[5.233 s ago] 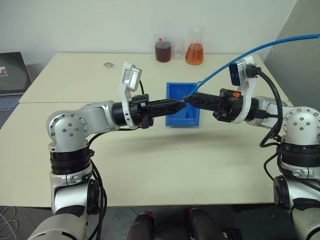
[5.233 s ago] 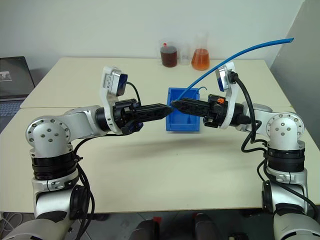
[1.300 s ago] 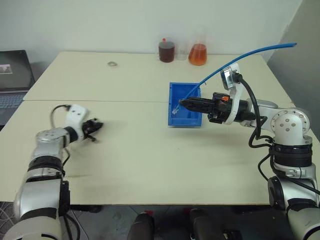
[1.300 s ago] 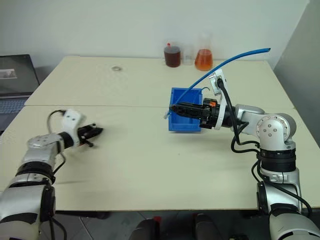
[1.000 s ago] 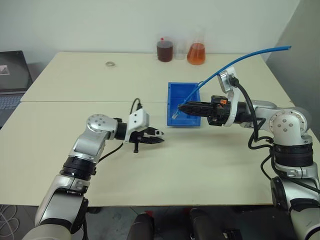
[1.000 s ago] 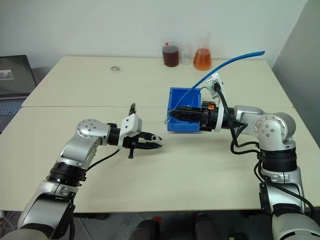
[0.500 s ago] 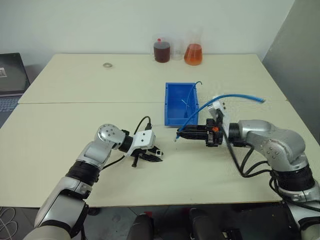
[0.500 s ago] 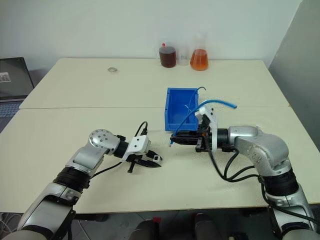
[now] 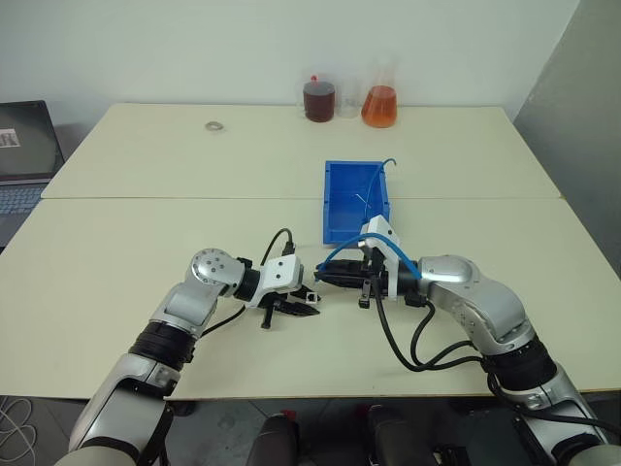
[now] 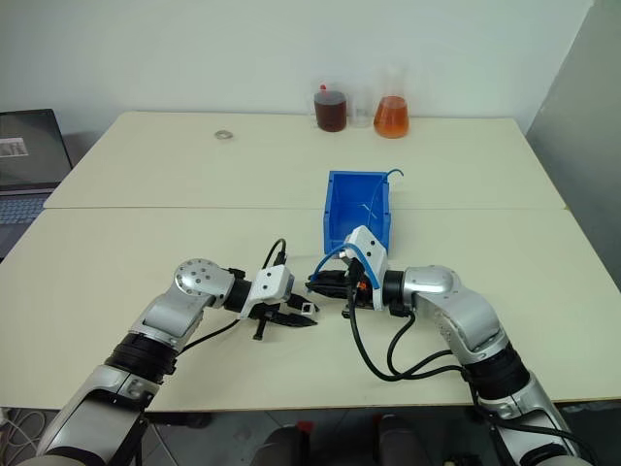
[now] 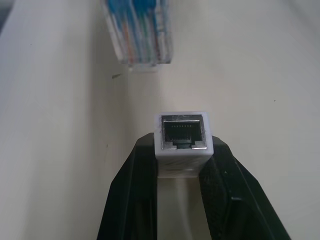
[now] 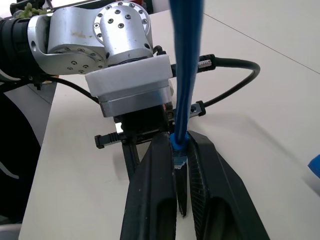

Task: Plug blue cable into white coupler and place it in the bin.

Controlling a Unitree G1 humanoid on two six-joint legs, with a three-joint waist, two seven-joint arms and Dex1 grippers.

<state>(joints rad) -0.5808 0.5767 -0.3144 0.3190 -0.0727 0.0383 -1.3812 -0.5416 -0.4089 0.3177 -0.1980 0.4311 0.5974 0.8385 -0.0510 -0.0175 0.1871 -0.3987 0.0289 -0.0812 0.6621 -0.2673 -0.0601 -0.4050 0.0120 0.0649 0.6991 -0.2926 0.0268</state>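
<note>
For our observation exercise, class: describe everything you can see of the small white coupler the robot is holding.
The white coupler is a small, boxy block of smooth, plastic-looking white material. Its square end face has a dark socket with a row of fine metal contacts inside. It is clamped by its sides between the two black fingers of the left tool, low over the cream table, socket facing outward. The cable plug, clear with coloured wires inside, hangs just ahead of the socket, slightly off its line and not touching it.
</note>
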